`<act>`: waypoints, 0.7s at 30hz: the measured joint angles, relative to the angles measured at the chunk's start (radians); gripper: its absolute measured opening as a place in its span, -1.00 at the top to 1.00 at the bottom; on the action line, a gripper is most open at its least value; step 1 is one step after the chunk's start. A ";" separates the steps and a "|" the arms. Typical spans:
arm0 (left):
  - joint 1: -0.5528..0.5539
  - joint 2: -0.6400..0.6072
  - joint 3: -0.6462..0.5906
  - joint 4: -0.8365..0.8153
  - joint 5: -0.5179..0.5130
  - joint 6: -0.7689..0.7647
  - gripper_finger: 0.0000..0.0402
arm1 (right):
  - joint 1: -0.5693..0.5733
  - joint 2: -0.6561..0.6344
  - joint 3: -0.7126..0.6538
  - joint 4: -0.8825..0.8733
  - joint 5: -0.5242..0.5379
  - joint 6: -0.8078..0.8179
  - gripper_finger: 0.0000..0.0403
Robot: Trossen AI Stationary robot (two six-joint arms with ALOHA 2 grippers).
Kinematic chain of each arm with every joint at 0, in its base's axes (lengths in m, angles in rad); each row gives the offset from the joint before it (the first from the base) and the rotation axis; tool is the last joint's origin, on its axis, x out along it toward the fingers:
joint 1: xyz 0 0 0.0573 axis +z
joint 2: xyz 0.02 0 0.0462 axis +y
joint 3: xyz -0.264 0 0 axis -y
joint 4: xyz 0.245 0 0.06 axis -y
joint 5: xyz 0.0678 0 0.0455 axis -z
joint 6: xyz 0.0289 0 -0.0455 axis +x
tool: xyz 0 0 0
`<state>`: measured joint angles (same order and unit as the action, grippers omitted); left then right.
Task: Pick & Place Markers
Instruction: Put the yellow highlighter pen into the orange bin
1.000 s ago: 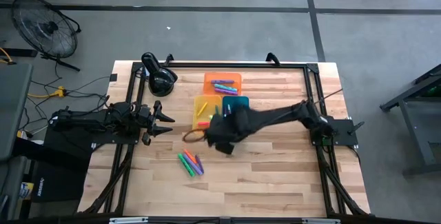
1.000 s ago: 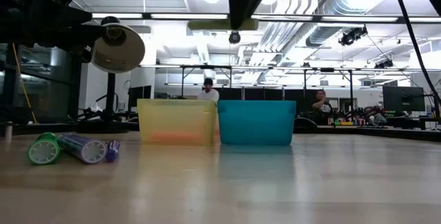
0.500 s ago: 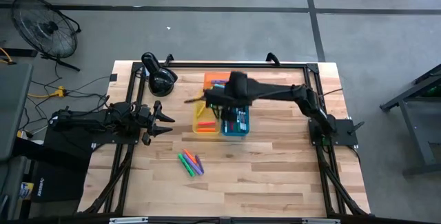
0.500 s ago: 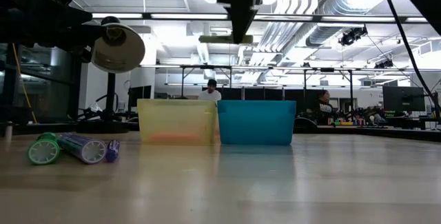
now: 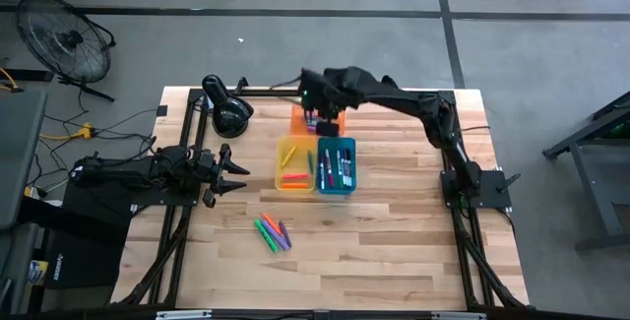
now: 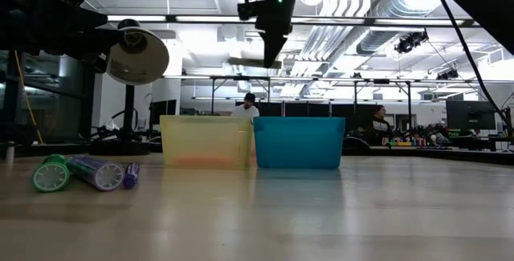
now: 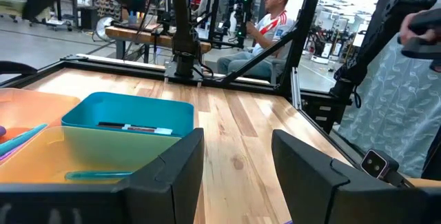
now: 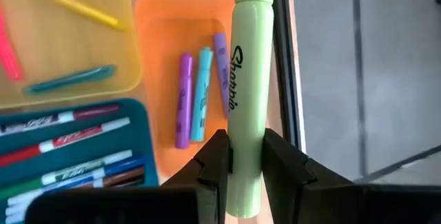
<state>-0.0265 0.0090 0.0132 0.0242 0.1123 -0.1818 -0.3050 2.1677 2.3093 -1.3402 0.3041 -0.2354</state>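
Fingers of the right gripper [image 8: 244,156] grasp a pale green marker [image 8: 248,79]; lower it level, centred over the orange tray [image 8: 160,24], before releasing.

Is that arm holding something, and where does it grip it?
Yes: the right tool pinches a light green marker near one end. The left tool holds nothing.
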 joint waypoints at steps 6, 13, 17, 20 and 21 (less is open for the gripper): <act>0.000 0.000 0.000 0.000 0.000 0.000 0.16 | -0.072 0.007 -0.001 0.015 -0.105 -0.042 0.72; 0.000 0.000 0.000 0.000 0.000 0.000 0.16 | -0.088 0.071 -0.001 0.029 -0.154 -0.113 0.72; 0.000 0.000 0.000 0.000 0.000 0.000 0.16 | -0.094 0.113 -0.002 0.041 -0.160 -0.142 0.72; 0.000 0.000 0.000 0.000 0.000 0.000 0.16 | -0.102 0.146 -0.002 0.043 -0.156 -0.148 0.72; 0.000 0.000 0.000 0.000 0.000 0.000 0.16 | -0.107 0.157 -0.002 0.043 -0.156 -0.148 0.72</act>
<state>-0.0265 0.0086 0.0132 0.0243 0.1123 -0.1816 -0.4120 2.3242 2.3077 -1.2976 0.1484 -0.3836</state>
